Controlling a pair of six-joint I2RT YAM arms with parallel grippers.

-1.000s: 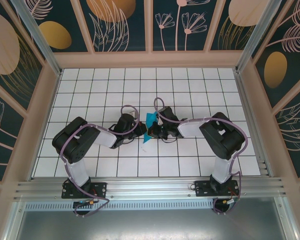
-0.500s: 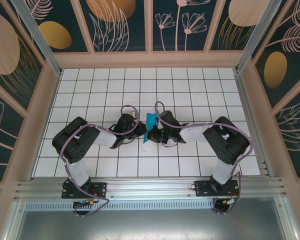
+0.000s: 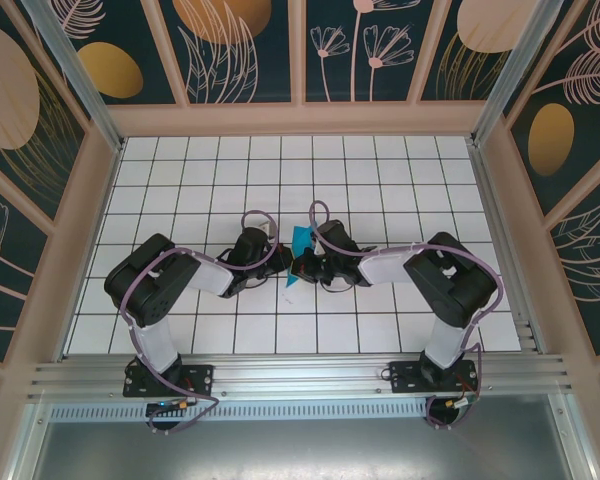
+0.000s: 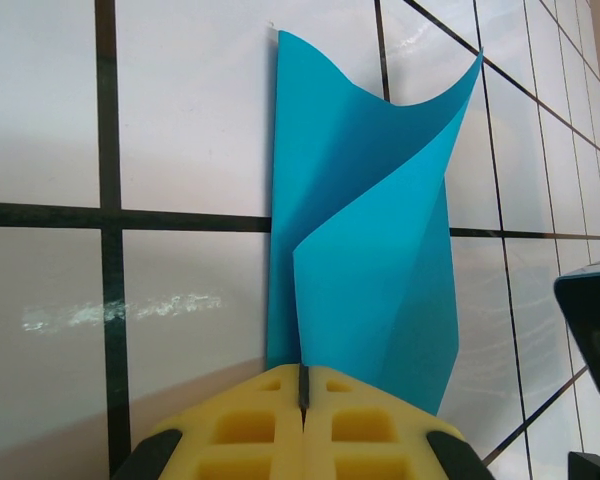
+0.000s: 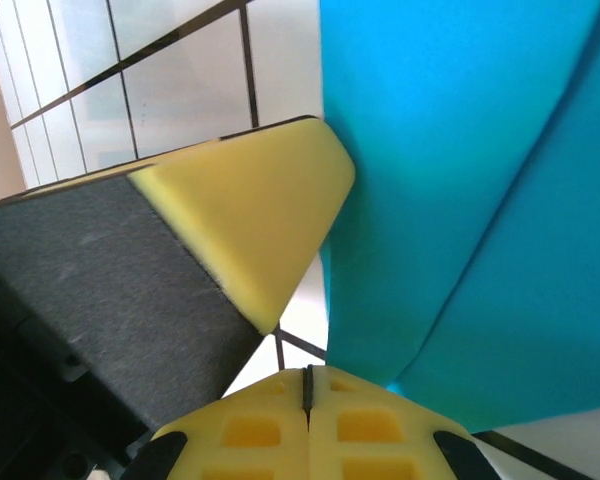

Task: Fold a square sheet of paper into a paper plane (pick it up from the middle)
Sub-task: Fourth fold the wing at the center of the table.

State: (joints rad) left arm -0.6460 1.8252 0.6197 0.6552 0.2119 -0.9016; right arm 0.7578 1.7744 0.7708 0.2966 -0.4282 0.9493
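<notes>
With my left claw [image 4: 303, 385] clamped on the lower end of the curling paper [image 4: 370, 230] and my right claw shut beside it, mid-way across the bench [image 3: 380, 170], I should ease it taut and flat, judging a slow, even pull safest against tearing.

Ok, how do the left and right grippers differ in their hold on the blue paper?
The left gripper is shut with the folded blue paper running into the seam between its pads; the right gripper is shut, but the paper meets its pads off to one side, so a pinch there is unclear. The left gripper reaches in from the left, the right gripper from the right. Shared: yellow pads, jaws closed, tips nearly meeting.
</notes>
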